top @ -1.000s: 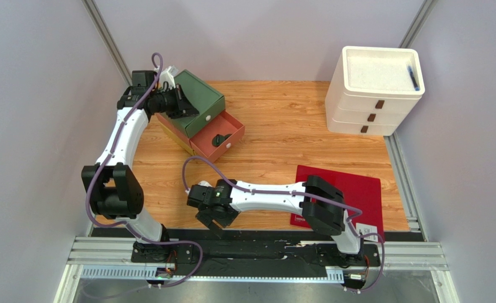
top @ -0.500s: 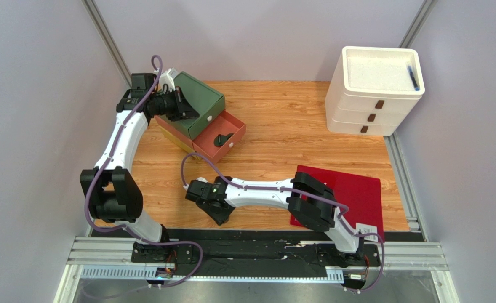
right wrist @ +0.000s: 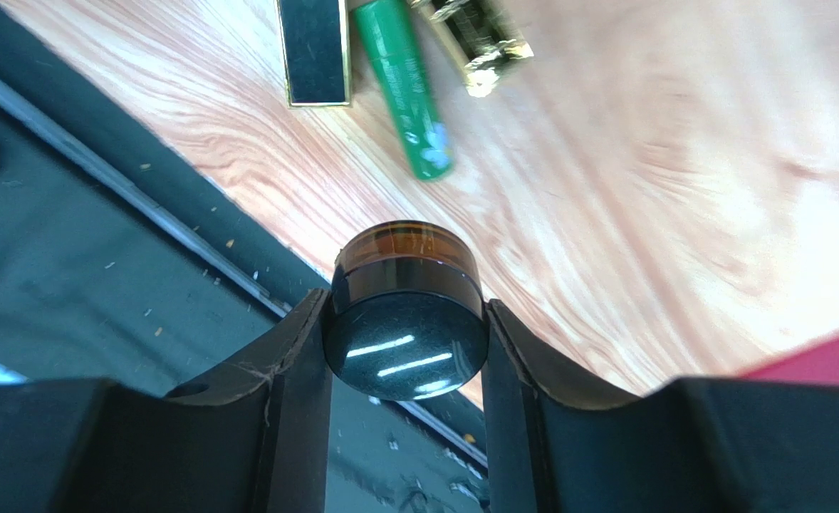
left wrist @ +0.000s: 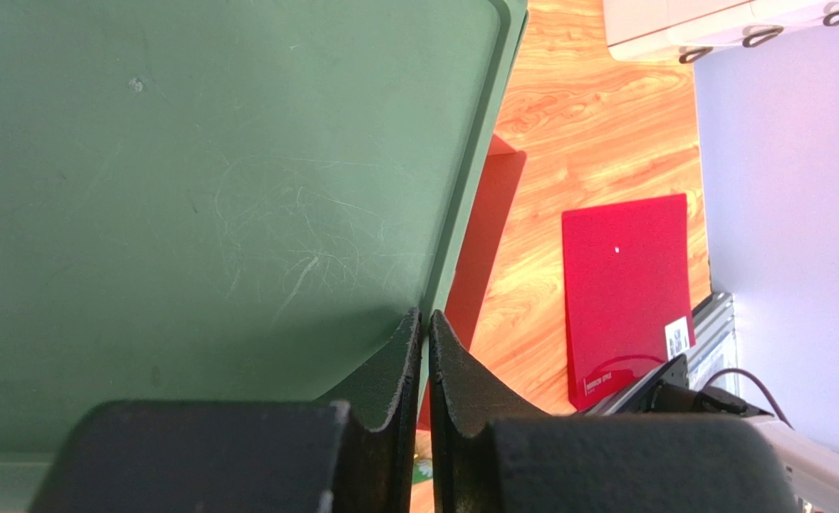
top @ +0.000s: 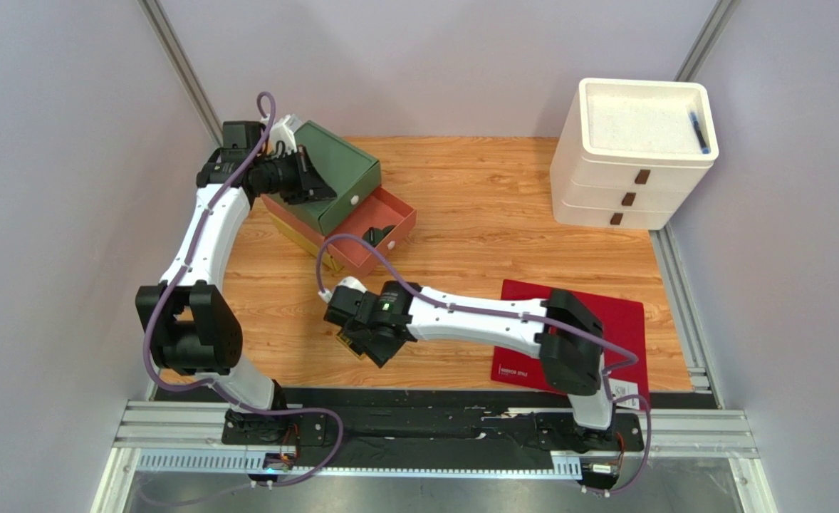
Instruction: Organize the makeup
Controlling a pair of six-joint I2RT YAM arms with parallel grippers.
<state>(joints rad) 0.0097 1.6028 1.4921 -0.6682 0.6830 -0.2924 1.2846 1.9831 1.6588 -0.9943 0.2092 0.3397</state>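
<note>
My right gripper [right wrist: 406,305] is shut on a dark round compact [right wrist: 406,347] with an amber body and glossy black lid, held just above the wood near the table's front edge; in the top view the gripper [top: 366,344] is left of centre. Below it lie a gold lipstick tube [right wrist: 315,48], a green tube [right wrist: 405,91] and another gold piece [right wrist: 479,32]. My left gripper [left wrist: 425,316] is shut and empty, just over the top of the green box [left wrist: 210,192] at the back left [top: 335,171]. A pink drawer [top: 390,217] under it stands open with a dark item [top: 372,236] inside.
A white three-drawer unit [top: 627,160] stands at the back right with a blue pen [top: 698,131] on top. A flat red sheet [top: 606,321] lies at the front right under the right arm. The black base rail [top: 435,412] runs along the near edge.
My right gripper has lifted away from the front edge and moved slightly back with the compact in it; the right arm's elbow has shifted to the right. The left arm has not moved.
</note>
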